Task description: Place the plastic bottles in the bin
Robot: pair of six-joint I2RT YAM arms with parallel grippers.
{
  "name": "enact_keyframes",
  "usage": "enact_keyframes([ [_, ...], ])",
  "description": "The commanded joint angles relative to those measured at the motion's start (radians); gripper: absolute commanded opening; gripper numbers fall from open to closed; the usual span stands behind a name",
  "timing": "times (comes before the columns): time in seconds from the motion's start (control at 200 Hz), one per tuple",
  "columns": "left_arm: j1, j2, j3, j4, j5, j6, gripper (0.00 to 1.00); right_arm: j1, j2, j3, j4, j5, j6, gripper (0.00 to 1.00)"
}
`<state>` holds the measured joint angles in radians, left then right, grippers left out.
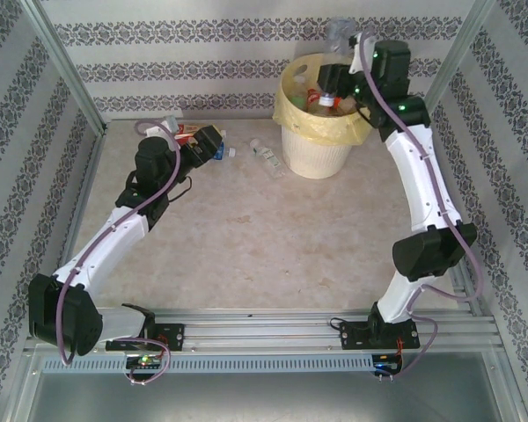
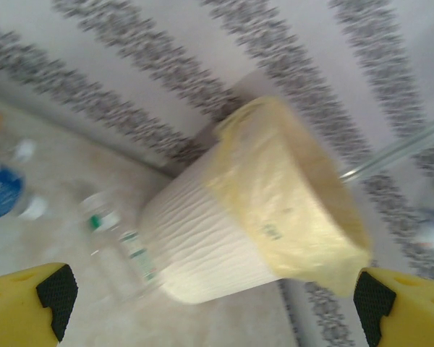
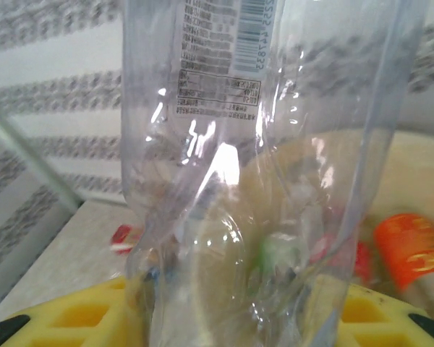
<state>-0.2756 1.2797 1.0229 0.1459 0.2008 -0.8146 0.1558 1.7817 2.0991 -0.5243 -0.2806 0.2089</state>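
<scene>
The bin is a cream bucket with a yellow bag over its rim, standing at the back of the table. Over its mouth my right gripper is letting go of a crushed clear bottle that sticks up above the fingers. In the right wrist view this bottle stands between the yellow fingers, with an orange-labelled bottle inside the bin behind it. My left gripper is open and holds nothing, left of the bin. A clear green-labelled bottle lies between it and the bin.
More bottles lie at the back left by the wall: a red-labelled one and a small one. The left wrist view shows the bin ahead, the green-labelled bottle and a blue-labelled bottle. Patterned walls close off the table.
</scene>
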Motion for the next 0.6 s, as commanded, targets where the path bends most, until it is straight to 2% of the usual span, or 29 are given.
enact_keyframes([
  [0.0, -0.006, -0.047, -0.014, -0.124, -0.117, 0.023, 0.99, -0.020, 0.089, 0.129, -0.172, 0.182, -0.100, 0.49],
  [0.145, -0.006, -0.057, -0.039, -0.192, -0.194, 0.010, 0.99, -0.025, 0.196, 0.293, -0.288, 0.362, -0.138, 0.52],
  [0.275, -0.006, -0.044, -0.059, -0.207, -0.205, 0.008, 0.99, -0.024, 0.247, 0.347, -0.317, 0.439, -0.112, 0.58],
  [0.335, -0.005, -0.029, -0.051, -0.232, -0.212, 0.002, 0.99, -0.024, 0.259, 0.355, -0.309, 0.457, -0.101, 0.65],
  [0.385, -0.005, -0.014, -0.044, -0.248, -0.220, -0.004, 1.00, -0.022, 0.265, 0.366, -0.306, 0.459, -0.093, 0.79],
  [0.43, -0.005, -0.003, -0.041, -0.252, -0.226, -0.010, 0.99, -0.020, 0.264, 0.372, -0.302, 0.448, -0.091, 0.85],
  [0.595, -0.005, 0.062, -0.015, -0.280, -0.256, -0.059, 0.99, 0.004, 0.205, 0.323, -0.248, 0.457, -0.090, 0.93],
])
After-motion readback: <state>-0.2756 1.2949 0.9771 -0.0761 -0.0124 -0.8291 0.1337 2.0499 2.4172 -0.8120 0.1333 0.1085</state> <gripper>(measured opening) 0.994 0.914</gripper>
